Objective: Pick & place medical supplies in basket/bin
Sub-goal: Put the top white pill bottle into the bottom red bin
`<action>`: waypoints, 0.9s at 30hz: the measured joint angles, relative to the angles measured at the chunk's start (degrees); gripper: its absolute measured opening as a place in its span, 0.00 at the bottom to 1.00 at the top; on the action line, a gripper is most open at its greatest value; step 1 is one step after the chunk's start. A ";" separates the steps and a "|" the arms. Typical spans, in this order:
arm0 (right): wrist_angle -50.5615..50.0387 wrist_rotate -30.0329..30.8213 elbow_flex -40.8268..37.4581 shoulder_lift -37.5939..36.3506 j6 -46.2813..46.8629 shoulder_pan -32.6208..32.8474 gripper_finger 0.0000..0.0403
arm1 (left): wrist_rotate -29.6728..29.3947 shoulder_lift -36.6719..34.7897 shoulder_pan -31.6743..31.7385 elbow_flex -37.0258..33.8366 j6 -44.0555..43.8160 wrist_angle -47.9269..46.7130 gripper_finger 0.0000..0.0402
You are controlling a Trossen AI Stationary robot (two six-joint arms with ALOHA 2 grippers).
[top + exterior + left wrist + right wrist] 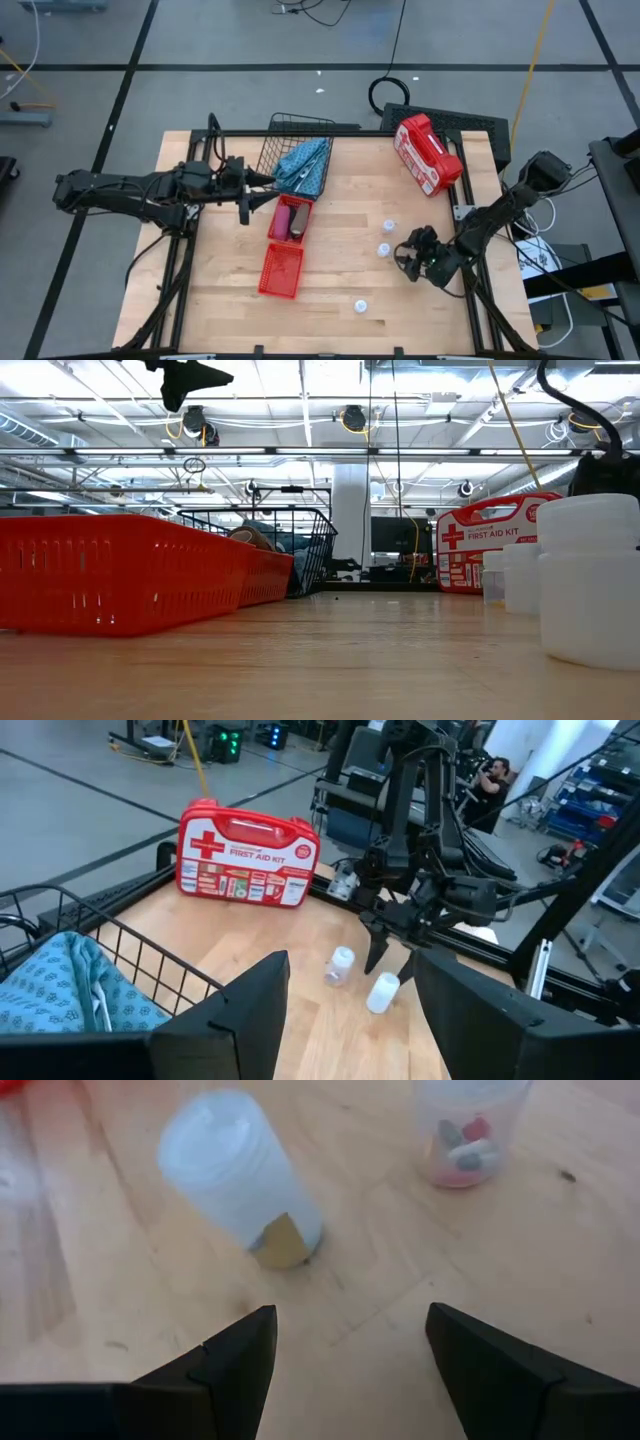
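A black wire basket (300, 152) at the far middle of the table holds a light-blue pouch (303, 163); both also show in the left wrist view, the basket (130, 955) and the pouch (45, 995). My left gripper (250, 197) hovers open beside the basket's left side, nothing between its fingers (250, 1010). Three white vials stand on the wood: (388, 226), (383, 249), (360, 305). My right gripper (404, 258) stands open, slanting down, just right of the middle vial (240, 1175), not touching it. A second vial (470, 1130) stands farther off.
Two red perforated bins lie near the table's middle: one (291, 218) with bandage rolls in it, the other (282, 270) nearer the front. A red and white first aid case (428, 152) stands at the far right. Bare wood lies at the front left.
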 joint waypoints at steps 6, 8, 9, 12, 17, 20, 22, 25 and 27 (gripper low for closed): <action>10.92 1.08 -5.34 -0.08 -0.31 -0.02 0.62 | 0.00 0.00 -0.01 0.00 -0.06 0.02 0.56; 16.09 2.10 -7.24 -0.04 -1.71 -0.02 0.62 | 0.00 0.00 0.00 0.00 -0.07 0.09 0.56; 18.49 2.90 -8.11 0.05 -3.55 0.00 0.62 | 0.00 0.00 0.00 0.00 -0.10 0.07 0.56; 25.41 3.85 -10.22 0.19 -10.01 -0.02 0.62 | 0.00 0.00 0.00 0.00 -0.17 0.07 0.56; 28.98 1.65 -11.39 0.17 -19.84 -0.06 0.62 | 0.00 0.00 0.00 0.00 -0.55 0.05 0.56; 29.37 2.65 -11.39 0.20 -22.84 -0.37 0.62 | 0.00 0.00 0.00 0.00 -0.57 0.06 0.56; 29.51 3.32 -11.39 0.20 -24.19 -0.82 0.62 | 0.00 0.00 0.00 0.00 -0.57 0.07 0.56; 30.47 3.53 -11.39 1.38 -25.73 -1.68 0.62 | 0.00 0.00 0.00 0.00 -0.57 0.07 0.56; 32.53 3.72 -11.35 2.96 -27.21 -2.14 0.62 | 0.00 0.00 -0.02 0.00 -0.57 0.07 0.56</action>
